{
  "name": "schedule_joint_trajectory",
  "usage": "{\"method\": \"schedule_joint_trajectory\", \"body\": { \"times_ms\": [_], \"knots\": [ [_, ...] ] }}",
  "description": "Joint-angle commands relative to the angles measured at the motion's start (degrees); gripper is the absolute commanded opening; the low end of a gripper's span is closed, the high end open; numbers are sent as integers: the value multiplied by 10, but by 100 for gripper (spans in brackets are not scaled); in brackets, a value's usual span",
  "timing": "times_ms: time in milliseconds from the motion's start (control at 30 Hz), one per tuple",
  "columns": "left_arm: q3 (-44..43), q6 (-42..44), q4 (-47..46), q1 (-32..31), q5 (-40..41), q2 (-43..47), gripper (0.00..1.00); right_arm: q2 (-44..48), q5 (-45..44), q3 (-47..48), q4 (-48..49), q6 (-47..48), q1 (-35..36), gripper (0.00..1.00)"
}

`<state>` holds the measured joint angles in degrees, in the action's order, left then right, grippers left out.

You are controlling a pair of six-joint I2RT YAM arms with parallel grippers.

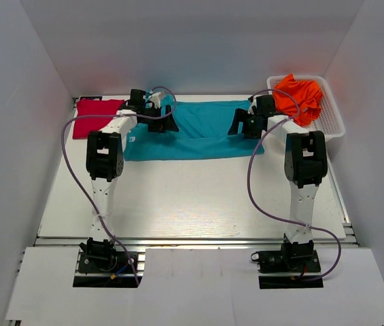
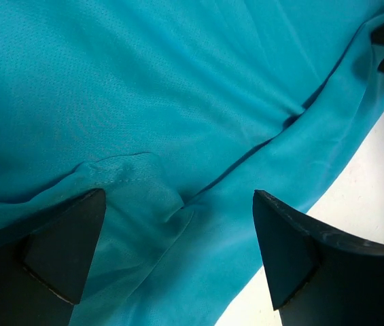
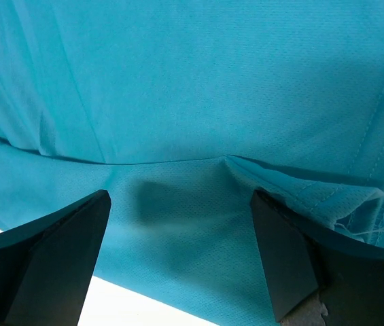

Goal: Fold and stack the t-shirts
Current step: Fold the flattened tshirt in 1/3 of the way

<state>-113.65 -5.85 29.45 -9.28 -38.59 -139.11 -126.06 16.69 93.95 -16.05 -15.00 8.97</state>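
Three shirts: teal cotton t-shirt (image 1: 205, 139) spread mid-table, ends hidden under both arms; folded crimson t-shirt (image 1: 96, 117) far-left; orange t-shirt (image 1: 300, 98) bunched in a white plastic basket (image 1: 333, 121). Left gripper (image 2: 178, 195) and right gripper (image 3: 180, 193): jaws spread, empty, over the teal.

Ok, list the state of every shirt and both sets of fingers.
teal t-shirt: laid flat, partly folded
red t-shirt: folded, far left corner
orange t-shirt: crumpled in basket
left fingers: open, over teal t-shirt
right fingers: open, over teal t-shirt

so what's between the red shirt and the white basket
The teal shirt, spread flat, with the left gripper and right gripper open above its ends; the overhead view shows it.
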Motion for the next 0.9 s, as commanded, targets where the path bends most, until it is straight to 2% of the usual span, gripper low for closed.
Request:
{"method": "schedule_joint_trajectory", "body": {
  "times_ms": [0, 67, 167, 200, 267, 300, 333, 367, 400, 433, 567, 700, 733, 867],
  "knots": [
    [-26, 0, 23, -1, 3, -34, 100, -8, 7, -11, -13, -7, -7, 90],
    [-10, 0, 32, -1, -3, -35, 100, -2, 9, -24, -13, -13, -8, 90],
    [116, -13, -10, -1, 17, 27, 100, 36, 15, -86, 20, -27, -4, 90],
    [193, -20, -23, -1, 30, 50, 100, 46, 20, -119, 36, -39, -3, 90],
    [266, -28, -41, -7, 55, 123, 100, 90, 26, -173, 56, -46, -3, 90],
    [331, -36, -55, -13, 75, 169, 100, 115, 26, -232, 67, -55, 1, 90],
    [361, -36, -62, -13, 75, 169, 100, 146, 26, -254, 82, -56, 3, 90],
    [419, -54, -69, -13, 69, 209, 100, 161, 33, -297, 90, -60, 3, 90],
    [445, -60, -75, -13, 69, 229, 100, 177, 34, -321, 100, -69, 6, 90],
    [472, -68, -82, -13, 69, 247, 100, 227, 27, -386, 124, -78, 6, 90],
    [605, -101, -82, -13, 107, 355, 100, 310, 18, -484, 132, -75, 13, 90],
    [671, -120, -57, -24, 125, 472, 100, 384, 42, -552, 121, -60, 29, 90],
    [677, -125, -52, -24, 125, 518, 100, 396, 46, -556, 120, -58, 31, 90],
    [673, -146, -58, -30, 166, 591, 100, 480, 28, -561, 129, -47, 48, 90]
  ]
}}
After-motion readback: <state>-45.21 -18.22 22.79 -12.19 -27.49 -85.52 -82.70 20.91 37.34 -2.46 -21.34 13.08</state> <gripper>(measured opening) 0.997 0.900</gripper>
